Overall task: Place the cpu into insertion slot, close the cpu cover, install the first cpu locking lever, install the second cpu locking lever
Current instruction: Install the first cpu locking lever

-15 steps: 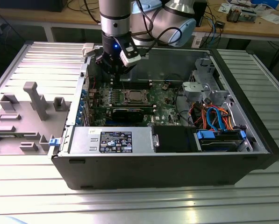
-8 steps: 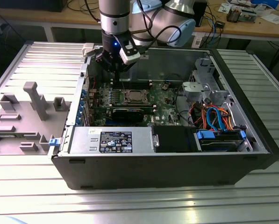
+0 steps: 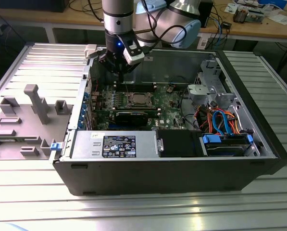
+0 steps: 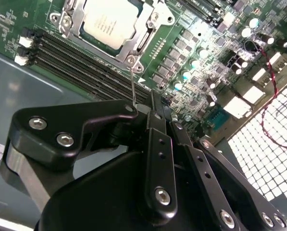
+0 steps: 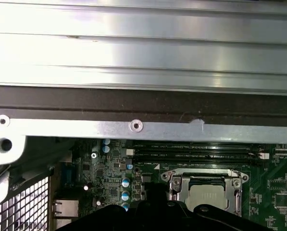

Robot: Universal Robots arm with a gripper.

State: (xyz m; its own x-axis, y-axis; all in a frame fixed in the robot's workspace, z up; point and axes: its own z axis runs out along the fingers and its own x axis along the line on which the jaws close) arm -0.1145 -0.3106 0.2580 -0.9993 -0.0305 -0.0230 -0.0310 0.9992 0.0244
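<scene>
CPU (image 3: 137,99) sits seated in the insertion slot (image 3: 136,107) on the motherboard of an open computer case (image 3: 172,168), in the exterior view, with the gripper (image 3: 118,71) hanging above the board just behind the socket, toward the case's far wall.

In the second wrist view, the chip's silver top (image 4: 108,21) shows through the cpu cover (image 4: 148,33), which lies down over it; a thin locking lever (image 4: 132,82) stands up from the socket corner toward the gripper (image 4: 155,108), whose fingers look clenched together with nothing between them.

In the first wrist view, the cpu (image 5: 206,196) lies under the framed cover (image 5: 174,179), just ahead of the gripper body.

Risk as judged here: a push landing beside the slim lever could slip off and scrape the memory slots (image 4: 81,60) nearby.
</scene>
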